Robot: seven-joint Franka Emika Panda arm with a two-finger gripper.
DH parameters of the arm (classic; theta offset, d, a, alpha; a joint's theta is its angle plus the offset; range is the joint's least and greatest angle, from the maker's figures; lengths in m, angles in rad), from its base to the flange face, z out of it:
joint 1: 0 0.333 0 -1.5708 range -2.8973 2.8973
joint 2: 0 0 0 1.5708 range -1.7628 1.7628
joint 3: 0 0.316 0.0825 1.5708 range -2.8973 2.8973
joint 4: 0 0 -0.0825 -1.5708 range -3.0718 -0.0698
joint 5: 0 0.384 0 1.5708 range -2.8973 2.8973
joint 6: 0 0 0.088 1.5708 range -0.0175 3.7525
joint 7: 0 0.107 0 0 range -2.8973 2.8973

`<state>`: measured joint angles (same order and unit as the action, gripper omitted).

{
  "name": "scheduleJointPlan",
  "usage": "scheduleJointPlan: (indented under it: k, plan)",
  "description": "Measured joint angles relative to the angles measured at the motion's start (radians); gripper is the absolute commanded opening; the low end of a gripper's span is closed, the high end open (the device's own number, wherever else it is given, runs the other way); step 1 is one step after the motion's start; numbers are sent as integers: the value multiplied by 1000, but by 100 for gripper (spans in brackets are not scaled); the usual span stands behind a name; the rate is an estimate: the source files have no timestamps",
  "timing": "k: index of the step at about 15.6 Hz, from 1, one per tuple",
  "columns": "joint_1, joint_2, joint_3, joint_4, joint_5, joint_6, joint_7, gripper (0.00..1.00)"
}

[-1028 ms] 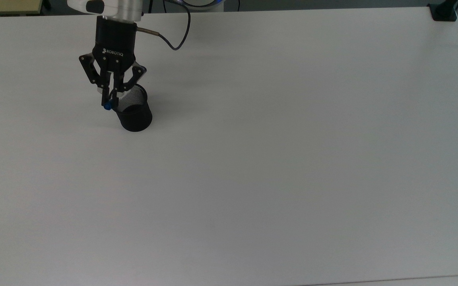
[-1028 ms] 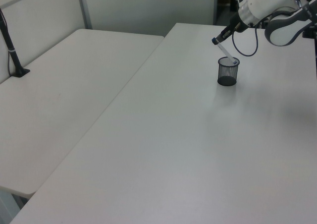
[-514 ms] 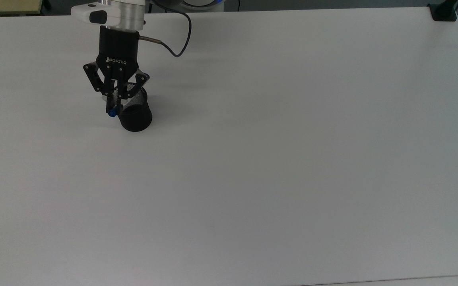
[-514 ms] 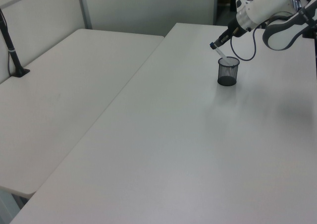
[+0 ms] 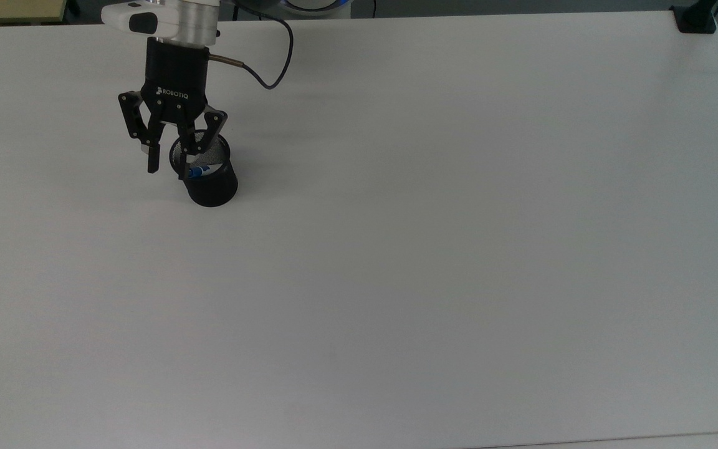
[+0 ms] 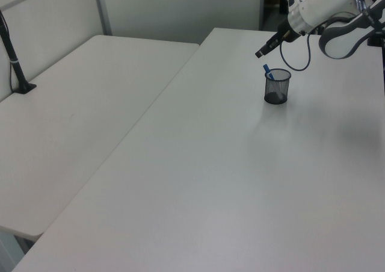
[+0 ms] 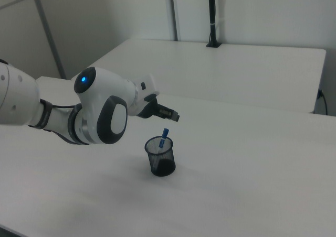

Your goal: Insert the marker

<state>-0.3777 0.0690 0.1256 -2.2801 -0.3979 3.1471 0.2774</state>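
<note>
The marker [image 5: 196, 171] [image 6: 267, 74] [image 7: 164, 136] stands in the black mesh cup [image 5: 210, 186] [image 6: 277, 86] [image 7: 161, 157], leaning on the rim with its blue cap sticking out above it. My gripper [image 5: 167, 167] [image 6: 260, 53] [image 7: 175, 116] hangs open just above the cup's rim, on the cup's left in the top view. Nothing is between its fingers, and it is apart from the marker.
The cup stands on a wide white table [image 5: 434, 249]. A second white table [image 6: 72, 115] adjoins it on the left view's left. A black post [image 6: 13, 61] is clamped to that table's far edge, and a black clamp [image 5: 695, 19] sits at the top view's upper right corner.
The gripper has opened and let go of the marker, which dropped into the cup. The gripper has barely moved.
</note>
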Motion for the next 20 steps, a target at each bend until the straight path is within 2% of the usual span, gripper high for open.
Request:
scheduleJointPlan:
  k: [3,5,7,9,11,18,20]
  plan:
    - [0,0,0,4,0,0,19,65]
    - [0,-1,0,14,0,0,38,88]
    - [0,-4,0,34,0,0,69,100]
    - [1,-11,0,54,0,-10,88,100]
    - [4,-23,3,91,0,-92,106,100]
    - [84,-52,10,306,4,-554,227,100]
    - [121,-53,10,373,55,-728,251,100]
